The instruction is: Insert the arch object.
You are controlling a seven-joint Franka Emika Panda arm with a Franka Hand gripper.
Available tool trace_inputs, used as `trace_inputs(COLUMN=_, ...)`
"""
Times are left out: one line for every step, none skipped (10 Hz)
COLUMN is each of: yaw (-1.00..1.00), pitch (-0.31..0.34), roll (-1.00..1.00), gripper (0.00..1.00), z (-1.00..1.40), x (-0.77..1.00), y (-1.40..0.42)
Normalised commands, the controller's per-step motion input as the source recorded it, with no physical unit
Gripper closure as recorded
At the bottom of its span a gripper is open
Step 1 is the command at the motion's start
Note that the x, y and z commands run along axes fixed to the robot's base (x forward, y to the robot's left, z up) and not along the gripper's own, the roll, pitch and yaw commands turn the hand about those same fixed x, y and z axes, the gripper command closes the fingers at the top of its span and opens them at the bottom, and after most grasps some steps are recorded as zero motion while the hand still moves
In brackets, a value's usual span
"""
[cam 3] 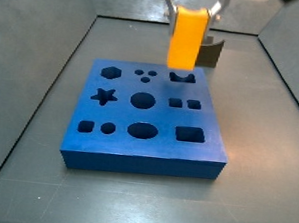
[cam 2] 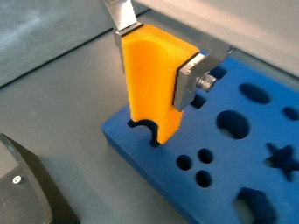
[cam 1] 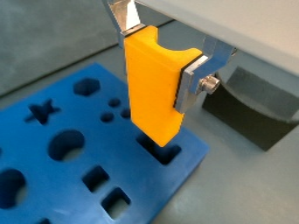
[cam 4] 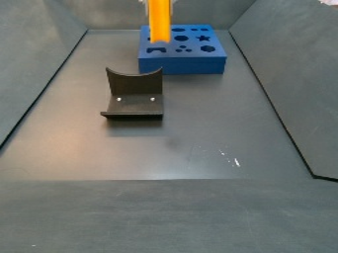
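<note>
My gripper [cam 1: 163, 66]: it is pinched tight on the arch object, holding it straight up and down over the far end of the blue board.
Arch object [cam 1: 156, 83]: a bright orange block, standing tall between my silver fingers [cam 1: 191, 83]. Its low end is in the air above a hole, not yet inside it.
Blue board [cam 3: 128, 150]: it lies flat on the tabletop [cam 4: 199, 148] and has many holes: a star, circles, squares, a hexagon.
The hole I want [cam 2: 146, 129]: in a side view it sits at about 1 o'clock on the board, close to the far edge. It has a little curved bump in it, like an arch.
The fixture [cam 4: 132, 96]: a dark bracket on the tabletop, well apart from the board. It is not in my way.
What could go wrong, catching: I think the block could hit the rim of the hole if I am a bit off to one side. Then it gets stuck.
What could go wrong, tilting: if I push down while it is stuck, the block may lean or slip in my fingers.
What could go wrong, board moving: a hard push could slide the board.
What could go wrong, wrong turn: if the block is turned the wrong way, the bump may stop it.
</note>
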Motion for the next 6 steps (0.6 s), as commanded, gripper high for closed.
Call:
trace_inputs(yaw=-0.01, pitch=0.000, roll=0.04, gripper=1.00, z=-0.53, x=0.31, y=0.00)
trace_inputs(yaw=-0.07, pitch=0.000, roll=0.00, gripper=1.00, z=-0.42, x=0.25, y=0.00)
trace_inputs(yaw=-0.09, pitch=-0.004, roll=0.00, gripper=1.00, z=-0.37, x=0.09, y=0.00)
trace_inputs(yaw=-0.10, pitch=-0.036, roll=-0.08, gripper=1.00, z=-0.36, x=0.00, y=0.00)
trace_inputs(yaw=-0.11, pitch=-0.080, roll=-0.06, gripper=1.00, z=-0.42, x=-0.17, y=0.00)
trace_inputs(yaw=-0.07, pitch=-0.111, roll=-0.09, gripper=1.00, z=-0.38, x=-0.29, y=0.00)
